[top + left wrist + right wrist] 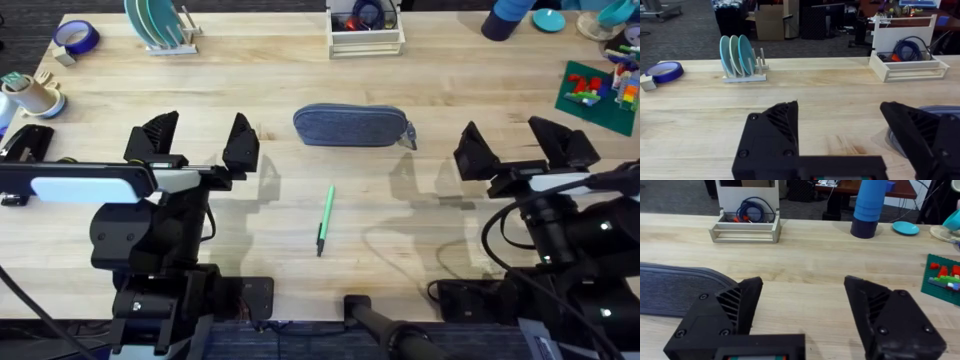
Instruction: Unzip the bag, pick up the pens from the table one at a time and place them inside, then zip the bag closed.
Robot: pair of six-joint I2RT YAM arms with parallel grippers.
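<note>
We found oblong grey-blue fabric pouch [352, 126] zipped, mid-surface; slim green pen [325, 218] nearer bases. Left gripper [198, 142] and right gripper [519, 142] spread open, empty, flanking pouch. Unzipping not begun; next move, we judged: brace pouch, grasp pull tab [409, 139].

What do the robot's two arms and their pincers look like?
Both arms are mostly black. Each ends in a pincer, the left pincer and the right pincer, with two chunky black fingers that taper to points and have ribbed slots and small screws on them. The left arm has a white panel along its top. Black cables loop around the right arm.
</note>
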